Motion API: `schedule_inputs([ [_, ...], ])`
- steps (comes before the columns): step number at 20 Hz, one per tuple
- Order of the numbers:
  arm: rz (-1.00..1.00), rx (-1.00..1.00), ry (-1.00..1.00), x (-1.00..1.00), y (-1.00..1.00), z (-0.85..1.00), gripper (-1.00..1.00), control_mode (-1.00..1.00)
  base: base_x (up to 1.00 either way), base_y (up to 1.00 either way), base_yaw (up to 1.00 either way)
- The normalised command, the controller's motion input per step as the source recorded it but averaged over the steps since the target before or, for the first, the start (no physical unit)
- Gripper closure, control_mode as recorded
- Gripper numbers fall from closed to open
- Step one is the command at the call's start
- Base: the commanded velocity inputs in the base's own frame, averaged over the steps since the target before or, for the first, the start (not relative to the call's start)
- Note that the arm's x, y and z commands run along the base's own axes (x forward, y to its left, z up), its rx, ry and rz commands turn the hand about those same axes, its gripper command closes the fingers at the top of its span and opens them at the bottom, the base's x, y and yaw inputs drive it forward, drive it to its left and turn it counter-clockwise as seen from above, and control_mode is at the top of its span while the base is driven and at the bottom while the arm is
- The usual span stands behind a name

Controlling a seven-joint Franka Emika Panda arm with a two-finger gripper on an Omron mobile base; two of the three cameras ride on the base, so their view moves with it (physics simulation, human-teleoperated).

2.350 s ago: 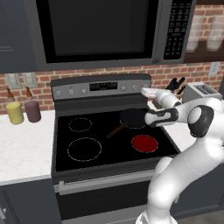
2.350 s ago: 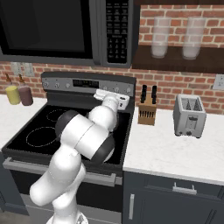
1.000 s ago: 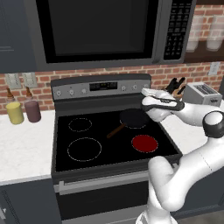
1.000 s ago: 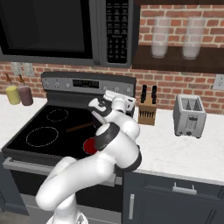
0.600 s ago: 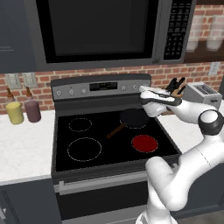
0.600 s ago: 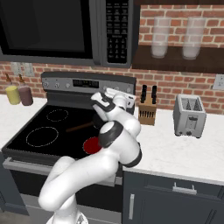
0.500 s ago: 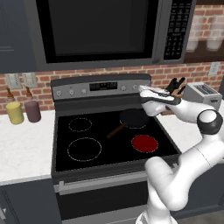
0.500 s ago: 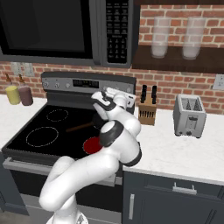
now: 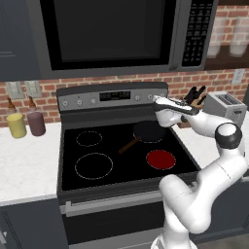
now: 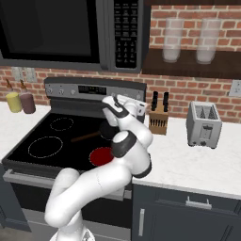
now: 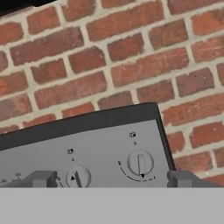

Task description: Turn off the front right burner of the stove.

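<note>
On the wide black-glass stove [image 9: 97, 146] with its grey steel back panel, the front right burner [image 9: 161, 159] is glowing as a solid red disc, in front of a small dark pan [image 9: 147, 131]. I am holding my tool [image 9: 156, 103] up near the panel's right-hand knobs [image 11: 140, 163], its tips standing apart.

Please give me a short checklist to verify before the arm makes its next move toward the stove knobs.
1. Front right burner glows red, needs turning off: ok.
2. Gripper near the right end of the stove's back panel: ok.
3. Rightmost knob between the fingertips in the hand view: ok.
4. Fingers touching that knob: cannot tell.
5. That knob controls the red burner: cannot tell.
6. Frying pan on rear right zone, apart from the hand: ok.
</note>
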Motion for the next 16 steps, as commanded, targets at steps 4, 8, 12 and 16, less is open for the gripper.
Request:
schedule_inputs([
  [4,0.0,0.0,0.0,0.21,-0.19,-0.15,-1.0,-1.0,0.0,0.0,0.0],
  [8,0.0,0.0,0.0,0.2,-0.18,-0.1,-1.0,-1.0,0.0,0.0,0.0],
  [12,0.0,0.0,0.0,0.2,-0.11,-0.07,-1.0,-1.0,0.0,0.0,0.0],
  [16,0.0,0.0,0.0,0.21,-0.08,-0.06,-1.0,-1.0,0.0,0.0,0.0],
])
